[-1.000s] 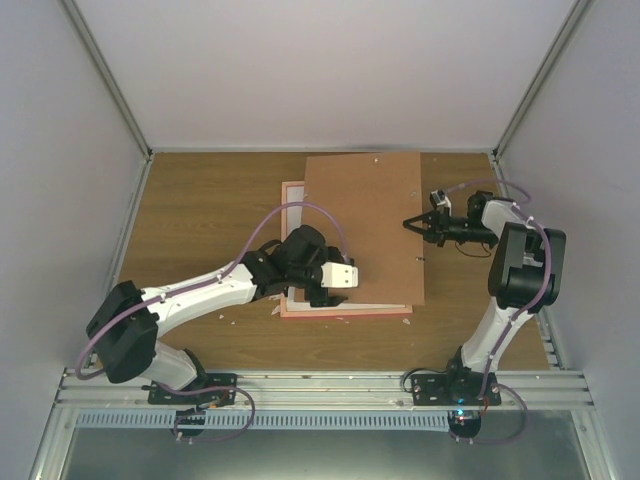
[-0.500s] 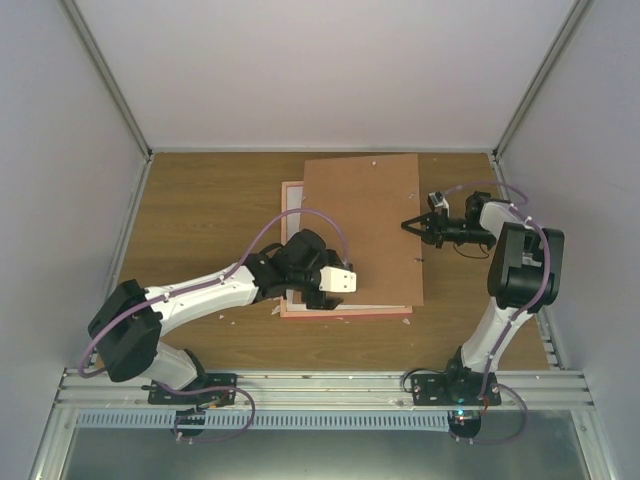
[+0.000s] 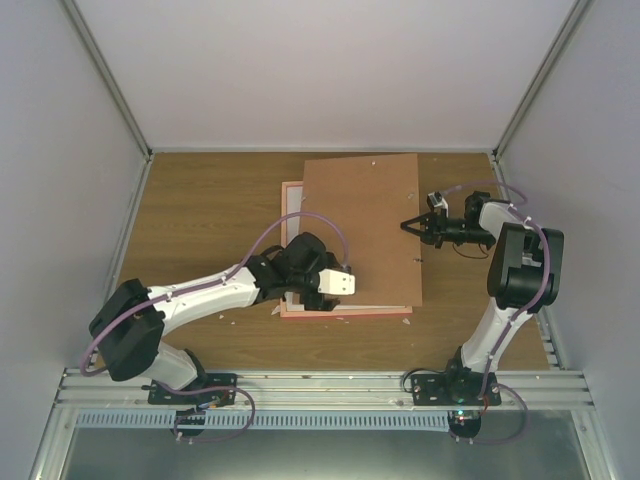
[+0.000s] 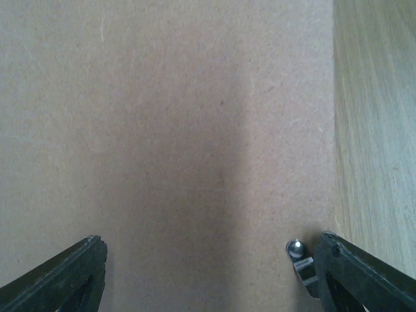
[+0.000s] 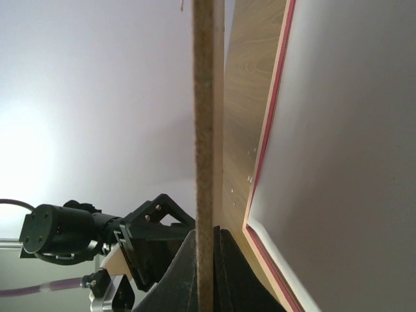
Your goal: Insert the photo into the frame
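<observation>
Above the frame (image 3: 350,313), right gripper (image 3: 408,224) pinches the backing board (image 3: 365,215).

Pink frame (image 3: 293,212) on wooden table (image 3: 210,220)

We count one brown backing board (image 3: 362,225), one pink frame (image 3: 350,313) showing at its seven o'clock side, one wooden table (image 3: 200,220), two arms, the left arm (image 3: 190,295) at the table's seven o'clock and the right arm (image 3: 520,265) at four, and two grippers, the left gripper (image 4: 208,260) and the right gripper (image 3: 408,225).
</observation>
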Tool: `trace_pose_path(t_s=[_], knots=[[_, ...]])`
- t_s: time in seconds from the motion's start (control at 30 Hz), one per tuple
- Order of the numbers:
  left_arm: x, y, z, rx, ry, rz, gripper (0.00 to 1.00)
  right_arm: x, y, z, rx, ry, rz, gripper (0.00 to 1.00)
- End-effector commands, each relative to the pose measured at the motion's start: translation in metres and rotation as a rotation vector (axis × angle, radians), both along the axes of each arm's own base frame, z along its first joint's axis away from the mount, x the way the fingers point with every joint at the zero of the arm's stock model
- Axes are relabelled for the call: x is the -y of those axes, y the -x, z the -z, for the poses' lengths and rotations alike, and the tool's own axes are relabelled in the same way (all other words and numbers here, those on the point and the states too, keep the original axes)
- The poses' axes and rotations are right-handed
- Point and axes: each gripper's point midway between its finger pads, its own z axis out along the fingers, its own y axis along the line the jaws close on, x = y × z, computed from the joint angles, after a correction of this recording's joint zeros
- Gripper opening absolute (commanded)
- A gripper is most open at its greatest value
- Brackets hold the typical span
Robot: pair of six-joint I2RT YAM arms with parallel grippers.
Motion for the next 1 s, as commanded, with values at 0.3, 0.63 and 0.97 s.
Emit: trace_pose_path(t_s=[0.3,0.63,0.97], knots=[[-0.031,-0.036,-0.025,0.049,0.036,-0.039,0.85,-0.006,0.003,-0.024,0.047,-0.076,-0.01,0.01],[0.063,-0.023,-0.103,-0.104,0.275,0.262,0.87,-0.02,0.001,-0.024,0.037,-0.084,-0.051,0.01],[0.144,-0.029,-0.089,-0.191,0.259,0.362,0.86,-0.026,-0.001,-0.022,0.021,-0.074,-0.064,0.01]])
